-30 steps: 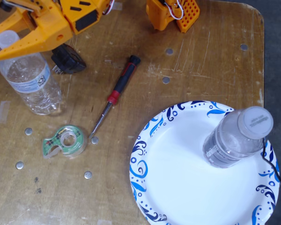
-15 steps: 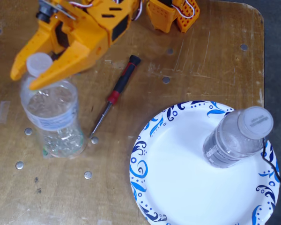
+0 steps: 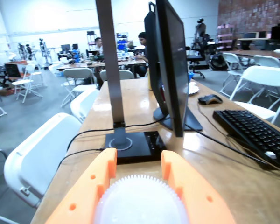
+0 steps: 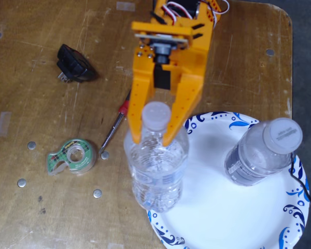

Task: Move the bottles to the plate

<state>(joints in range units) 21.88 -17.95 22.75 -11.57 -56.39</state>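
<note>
The orange hand (image 4: 154, 139) grips a clear, white-capped bottle (image 4: 156, 165) by its neck over the plate's (image 4: 212, 207) left rim; its base hides the rim there. A second bottle (image 4: 262, 152) stands on the plate.

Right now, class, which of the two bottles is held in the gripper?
The bottle at the plate's left edge: the orange gripper grips its neck below the white cap. The other bottle stands free on the plate.
</note>
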